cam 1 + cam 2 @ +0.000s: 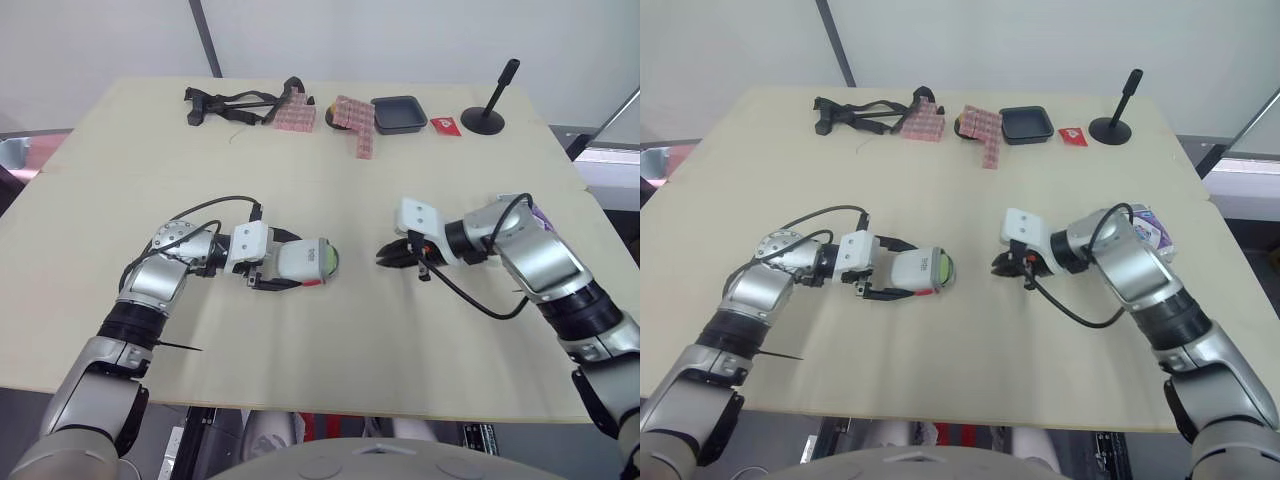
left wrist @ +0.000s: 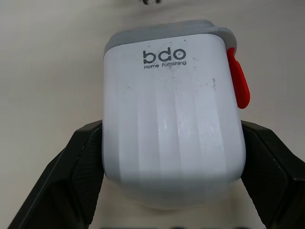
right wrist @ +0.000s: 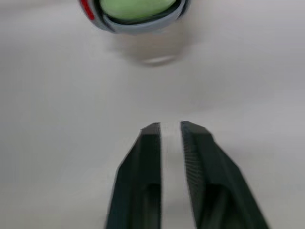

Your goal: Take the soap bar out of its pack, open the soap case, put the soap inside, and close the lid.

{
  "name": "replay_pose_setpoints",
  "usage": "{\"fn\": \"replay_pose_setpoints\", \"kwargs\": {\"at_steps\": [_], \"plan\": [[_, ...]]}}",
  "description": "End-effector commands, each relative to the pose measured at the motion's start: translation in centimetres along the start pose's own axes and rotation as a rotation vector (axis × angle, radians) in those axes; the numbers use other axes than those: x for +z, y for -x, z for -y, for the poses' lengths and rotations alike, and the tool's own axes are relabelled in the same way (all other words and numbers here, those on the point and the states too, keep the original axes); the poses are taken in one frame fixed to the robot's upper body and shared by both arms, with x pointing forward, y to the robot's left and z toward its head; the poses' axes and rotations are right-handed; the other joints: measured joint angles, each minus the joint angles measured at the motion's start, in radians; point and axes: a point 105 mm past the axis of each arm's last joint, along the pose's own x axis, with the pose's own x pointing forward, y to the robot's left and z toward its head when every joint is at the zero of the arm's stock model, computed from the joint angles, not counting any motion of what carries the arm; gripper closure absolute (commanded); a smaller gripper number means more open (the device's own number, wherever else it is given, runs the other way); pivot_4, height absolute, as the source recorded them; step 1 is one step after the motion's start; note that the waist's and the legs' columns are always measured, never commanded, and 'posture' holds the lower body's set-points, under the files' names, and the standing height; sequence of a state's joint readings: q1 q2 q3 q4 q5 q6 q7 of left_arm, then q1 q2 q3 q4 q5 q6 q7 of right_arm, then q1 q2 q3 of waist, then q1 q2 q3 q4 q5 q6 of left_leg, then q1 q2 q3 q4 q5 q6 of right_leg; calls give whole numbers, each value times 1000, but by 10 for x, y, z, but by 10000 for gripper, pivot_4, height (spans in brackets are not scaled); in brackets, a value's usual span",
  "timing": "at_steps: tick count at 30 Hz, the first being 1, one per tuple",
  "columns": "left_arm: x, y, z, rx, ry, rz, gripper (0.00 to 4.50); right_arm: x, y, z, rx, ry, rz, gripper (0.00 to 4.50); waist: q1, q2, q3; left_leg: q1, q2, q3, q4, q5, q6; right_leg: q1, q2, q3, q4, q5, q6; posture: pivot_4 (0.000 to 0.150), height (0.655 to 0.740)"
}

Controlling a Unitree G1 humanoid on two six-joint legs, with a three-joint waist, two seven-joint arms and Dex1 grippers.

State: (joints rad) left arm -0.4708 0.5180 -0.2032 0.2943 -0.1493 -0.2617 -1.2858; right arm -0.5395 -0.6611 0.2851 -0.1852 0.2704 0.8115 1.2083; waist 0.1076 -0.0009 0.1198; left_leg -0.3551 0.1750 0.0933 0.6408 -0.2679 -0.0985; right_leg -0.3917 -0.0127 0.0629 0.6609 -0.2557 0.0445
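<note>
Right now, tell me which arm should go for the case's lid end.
Right. The left gripper is clamped on the sides of the case, steadying it. The right gripper is empty, fingers nearly together, and points straight at the green end.

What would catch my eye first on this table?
The white soap case, green soap showing at its end, lies sideways in the left gripper near the middle of the table. The right gripper points at it, empty, fingers almost together. Clutter lines the far edge, including a black tray.
</note>
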Motion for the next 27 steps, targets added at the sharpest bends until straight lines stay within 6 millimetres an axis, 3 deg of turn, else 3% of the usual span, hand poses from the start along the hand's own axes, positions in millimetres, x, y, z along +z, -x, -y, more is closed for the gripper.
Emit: {"fn": "replay_pose_setpoints", "kwargs": {"at_steps": [1,8,18,27], "plan": [[20,3,-12,105,-107,78,10319,15,15,-10,19,-168,100,23038,4,0,0,0,0,0,1,0,0,0,0,0,0,0,0,1500,7400],[42,-5,-16,242,-242,166,10319,22,25,-16,54,-519,183,375,23,0,0,0,3,0,2,0,0,0,3,0,0,0,0,1500,7400],[50,-12,-8,270,-363,179,10319,49,22,-15,84,-596,322,375,28,0,0,8,4,1,1,0,-2,0,5,0,0,0,0,1500,7400],[50,-15,-6,253,-346,187,10319,56,8,-20,91,-579,313,375,24,1,0,11,4,2,-1,1,-3,0,5,0,1,0,0,1500,7400]]}}
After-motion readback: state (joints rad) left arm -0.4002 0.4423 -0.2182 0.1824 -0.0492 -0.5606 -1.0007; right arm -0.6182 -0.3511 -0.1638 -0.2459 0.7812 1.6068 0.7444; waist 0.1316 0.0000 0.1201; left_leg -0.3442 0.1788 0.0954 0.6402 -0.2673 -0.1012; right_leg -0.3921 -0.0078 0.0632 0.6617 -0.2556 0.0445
